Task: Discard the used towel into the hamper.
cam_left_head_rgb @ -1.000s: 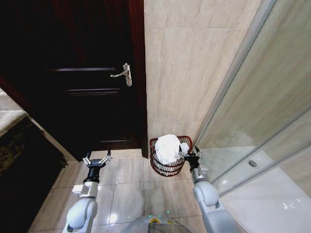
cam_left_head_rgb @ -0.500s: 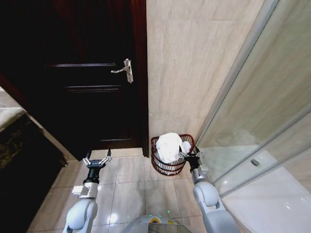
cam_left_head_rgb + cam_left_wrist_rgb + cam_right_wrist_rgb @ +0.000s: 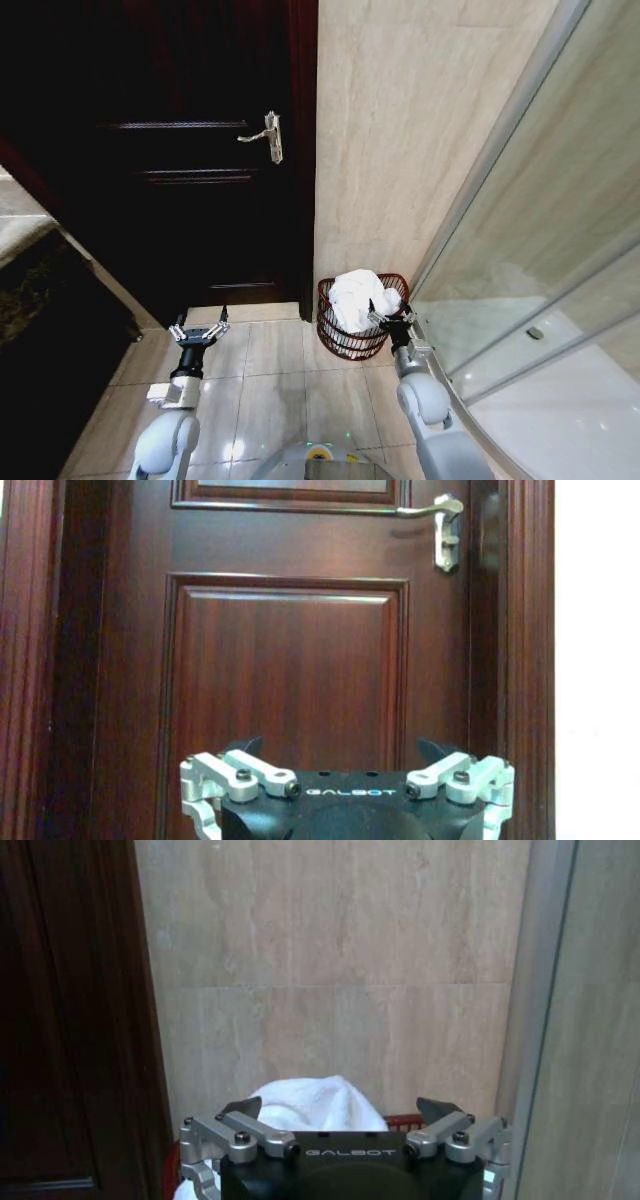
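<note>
Two grippers hang low over the tiled floor [image 3: 275, 375], both with fingers spread wide and nothing between them. The right gripper [image 3: 392, 318] sits just beside the hamper [image 3: 345, 340], at its near-right rim, its open fingers pointing toward the basket. In the right wrist view the same gripper [image 3: 340, 1111] shows its two fingertips [image 3: 242, 1107] well apart, with the white mound of the towel [image 3: 315, 1102] rising between and beyond them and a strip of the hamper's red rim [image 3: 402, 1122] behind.

The towel [image 3: 358, 296] lies bunched inside the hamper, heaped above the rim and spilling a little over the front edge. The hamper stands on the floor against the beige wall [image 3: 400, 150], in the corner between the dark door [image 3: 180, 180] and the glass panel [image 3: 540, 260].

The left gripper [image 3: 200, 328] is well apart from the hamper, off to the left in front of the door. In the left wrist view it [image 3: 340, 751] faces the door's wooden panel [image 3: 285, 667], fingers open and empty, with the metal handle [image 3: 440, 525] high on the door.
</note>
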Tool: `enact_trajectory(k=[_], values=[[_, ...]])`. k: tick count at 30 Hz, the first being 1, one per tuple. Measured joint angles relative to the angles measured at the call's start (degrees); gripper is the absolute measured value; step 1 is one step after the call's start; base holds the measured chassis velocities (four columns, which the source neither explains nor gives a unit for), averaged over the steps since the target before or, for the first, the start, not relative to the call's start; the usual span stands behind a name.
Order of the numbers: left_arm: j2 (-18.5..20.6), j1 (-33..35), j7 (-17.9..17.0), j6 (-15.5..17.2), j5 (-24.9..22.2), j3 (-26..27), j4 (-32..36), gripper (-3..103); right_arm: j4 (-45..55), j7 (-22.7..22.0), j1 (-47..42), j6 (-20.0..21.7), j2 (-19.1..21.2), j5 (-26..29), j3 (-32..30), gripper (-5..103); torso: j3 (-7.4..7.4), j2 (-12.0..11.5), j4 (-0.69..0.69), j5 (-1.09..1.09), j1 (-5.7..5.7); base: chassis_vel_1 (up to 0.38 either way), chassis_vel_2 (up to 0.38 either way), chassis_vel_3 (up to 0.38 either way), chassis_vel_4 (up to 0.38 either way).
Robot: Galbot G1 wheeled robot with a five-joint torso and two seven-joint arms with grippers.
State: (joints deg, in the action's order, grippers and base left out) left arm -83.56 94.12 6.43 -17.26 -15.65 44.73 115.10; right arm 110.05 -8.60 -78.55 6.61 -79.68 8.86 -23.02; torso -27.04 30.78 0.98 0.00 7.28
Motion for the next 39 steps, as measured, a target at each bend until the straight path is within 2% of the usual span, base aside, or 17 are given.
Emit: enact_trajectory(k=[20,39], values=[[-0.1,0.3,0.1,0.1,1.4,0.1,0.2,100,0.6,-0.2,0.1,0.2,-0.1,-0.1,0.1,100,2.87,-4.8,-0.01,-0.01,-1.87,0.045,0.046,-0.049,-0.056],[0.0,-0.1,-0.1,-0.3,0.7,-0.1,0.1,100,0.5,-0.2,0.7,0.3,-0.2,0.3,0.0,100,5.31,-8.8,0.03,0.00,-3.44,-0.008,-0.007,-0.114,-0.114]])
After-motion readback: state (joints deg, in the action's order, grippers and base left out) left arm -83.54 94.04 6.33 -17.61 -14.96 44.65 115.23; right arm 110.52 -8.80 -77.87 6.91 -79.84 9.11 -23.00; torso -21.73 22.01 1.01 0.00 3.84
